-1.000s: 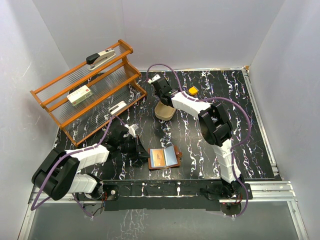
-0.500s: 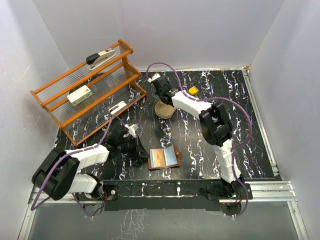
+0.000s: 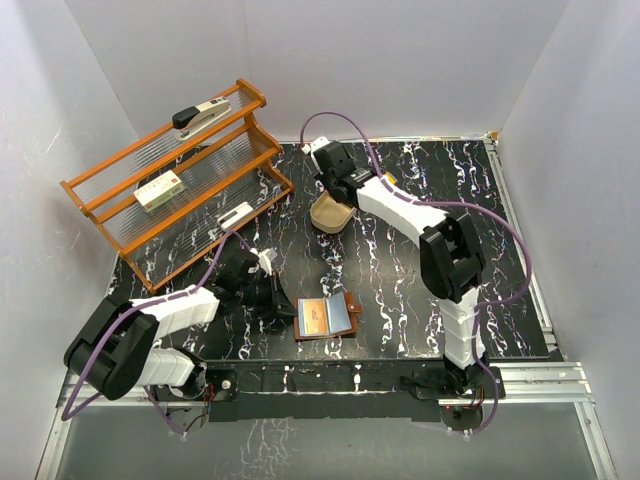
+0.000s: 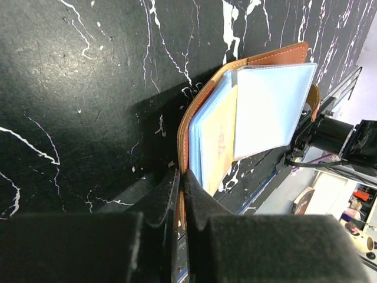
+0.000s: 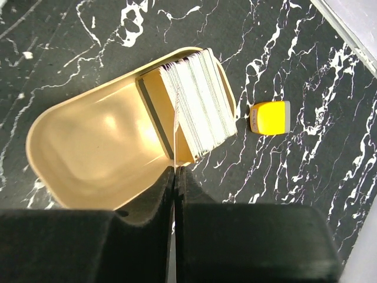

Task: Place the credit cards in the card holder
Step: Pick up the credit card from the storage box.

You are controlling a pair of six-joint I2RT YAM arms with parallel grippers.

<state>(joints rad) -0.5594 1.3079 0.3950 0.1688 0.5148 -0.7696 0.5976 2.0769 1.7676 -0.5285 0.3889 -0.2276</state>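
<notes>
Your left gripper (image 4: 181, 177) has its fingers pressed together on the near leather edge of the card holder (image 4: 259, 106), with the brown rim caught in the seam between them. The holder lies open and flat on the black marbled table (image 4: 70, 88), in front of the arm bases, its clear plastic sleeves fanned out away from your fingertips. A tan card (image 4: 219, 141) sits in one of those sleeves, just beyond the pinched edge.

Your right gripper (image 5: 175, 171) is over the tan oval tray (image 5: 88, 141) at the far middle of the table, well apart from the holder. Its fingers are closed tight, and a single credit card (image 5: 176, 130), seen edge-on as a thin pale line, runs from the stack up into the gap between the tips, so you are pinching that one card. The stack of credit cards (image 5: 197, 103) stands on edge at one end of the tray, leaning against its wall, directly ahead of your fingertips. The other end of the tray holds nothing. A small yellow block (image 5: 270, 117) lies on the table just beside the tray, at the end where the stack is.
</notes>
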